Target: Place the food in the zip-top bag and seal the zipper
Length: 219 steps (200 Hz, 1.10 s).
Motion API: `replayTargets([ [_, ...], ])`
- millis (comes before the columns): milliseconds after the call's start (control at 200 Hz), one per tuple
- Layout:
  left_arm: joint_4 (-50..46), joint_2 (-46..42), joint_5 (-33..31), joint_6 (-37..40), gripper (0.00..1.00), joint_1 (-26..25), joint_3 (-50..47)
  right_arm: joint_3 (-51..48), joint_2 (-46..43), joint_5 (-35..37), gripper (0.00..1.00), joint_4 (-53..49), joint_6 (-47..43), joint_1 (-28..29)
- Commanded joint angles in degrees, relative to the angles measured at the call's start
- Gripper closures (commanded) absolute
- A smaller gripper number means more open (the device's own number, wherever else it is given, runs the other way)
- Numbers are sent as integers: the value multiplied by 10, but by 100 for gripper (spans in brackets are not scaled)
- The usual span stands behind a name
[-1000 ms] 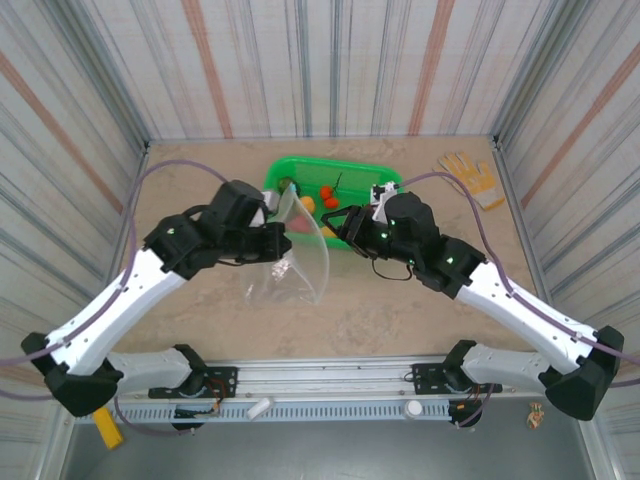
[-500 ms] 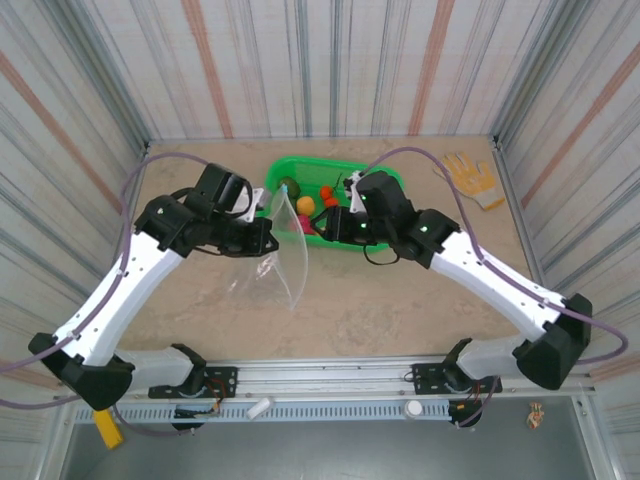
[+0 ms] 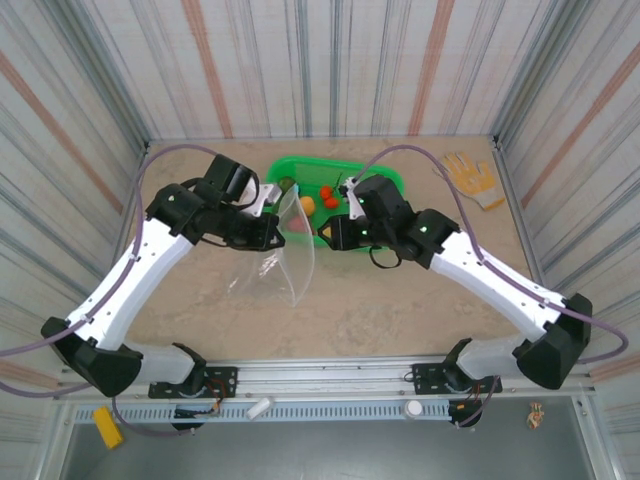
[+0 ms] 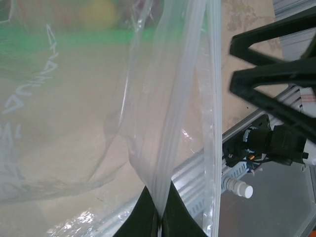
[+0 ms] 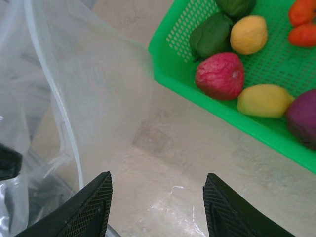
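Observation:
My left gripper (image 3: 268,233) is shut on the zipper (image 4: 180,118) of the clear zip-top bag (image 3: 287,252), which it holds off the table with the mouth hanging open. In the left wrist view the fingertips (image 4: 159,218) pinch one rim strip, while the other strip hangs free to the right. My right gripper (image 3: 326,233) stands open and empty between the bag and the basket, over bare table (image 5: 158,193). The food lies in the green basket (image 5: 207,106): a pink-red fruit (image 5: 220,75), a yellow one (image 5: 249,34), dark green pieces (image 5: 211,35), a yellow pod (image 5: 265,100), a purple piece (image 5: 303,118) and orange pieces (image 5: 302,22).
The green mesh basket (image 3: 375,178) sits at the back middle of the table. A yellow glove (image 3: 468,178) lies at the back right. Striped walls close in the table on three sides, and a metal rail (image 3: 330,378) runs along the near edge.
My left gripper has kept the bag in about the same place. My right gripper has come down a little just in front of the basket, next to the bag's mouth.

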Motion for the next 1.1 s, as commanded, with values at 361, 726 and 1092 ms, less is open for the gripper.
replayTargets([
  [361, 47, -44, 41, -35, 100, 3, -50, 28, 44, -106, 48, 41, -41, 33],
  [726, 110, -104, -12, -102, 99, 3, -128, -37, 39, -61, 100, 189, 118, 37],
  [1092, 199, -178, -62, -166, 86, 2, -205, -83, 34, -15, 100, 303, 227, 64],
])
